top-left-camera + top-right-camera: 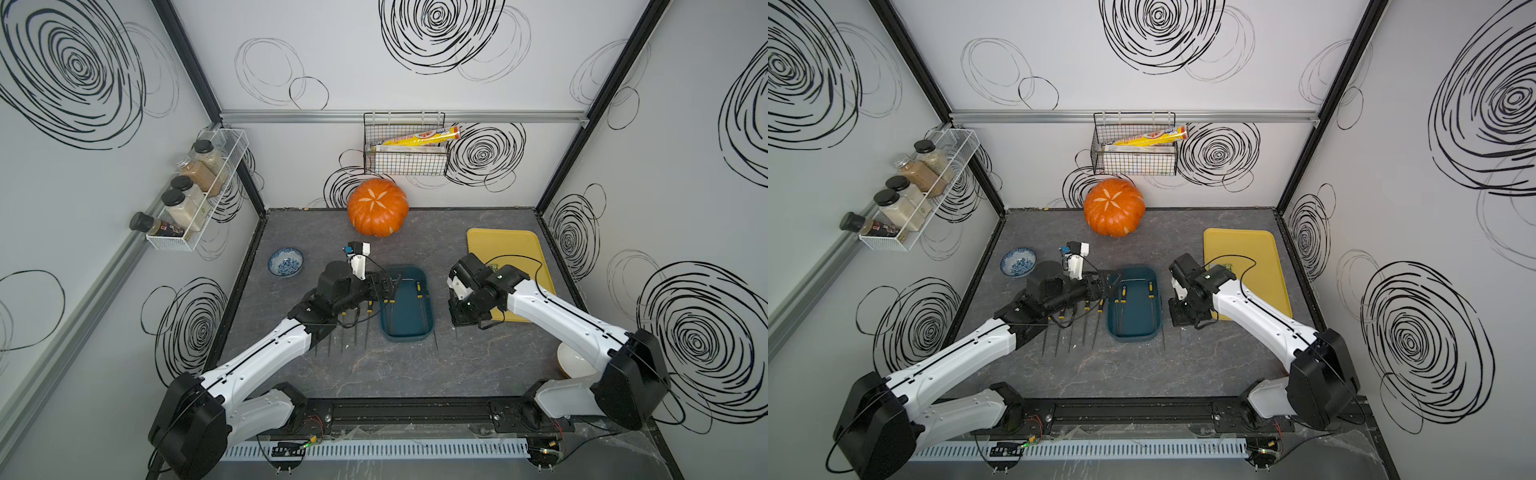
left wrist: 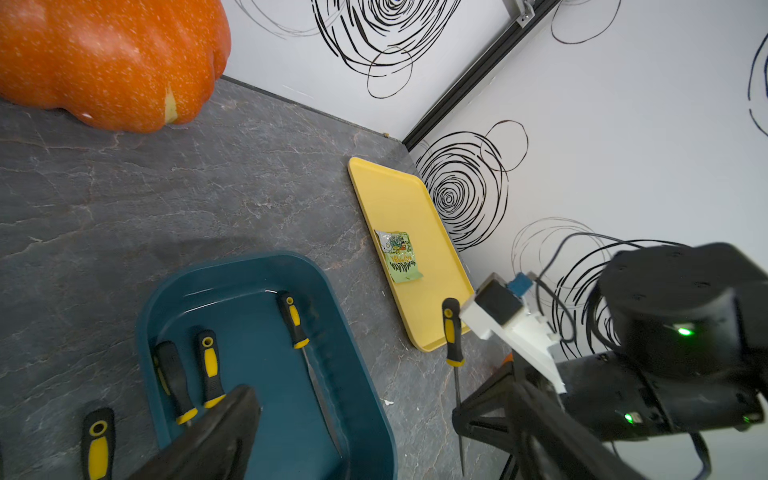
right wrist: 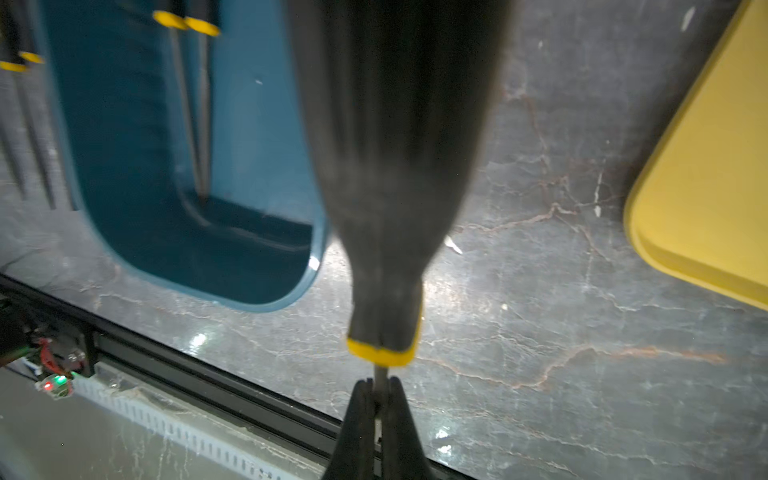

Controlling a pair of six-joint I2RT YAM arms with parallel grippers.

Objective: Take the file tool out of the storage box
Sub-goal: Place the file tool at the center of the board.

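My left tool [image 1: 387, 286] hangs wide open and empty over the left rim of the storage box [image 1: 409, 318]; three files [image 2: 295, 320] lie inside it; my right tool [image 3: 378, 399] grips a file tool [image 3: 399, 166] by its shank, over the counter [image 1: 415, 365] just right of the box.

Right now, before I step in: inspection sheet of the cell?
Surface: dark marbled table, a few white specks.
Job's things: box holds three files. The held file is out of the box. Loose files lie on the table on the left arm's side of the box.
Clutter: pumpkin, bowl, tray with a packet on it.
Grippers: left gripper open over the box's rim. Right gripper shut on the held file's shaft, between box and tray.
Cables: black cable loops over the right wrist, nothing seen snagged.
Surroundings: spice rack on a side wall, wire basket on the back wall.
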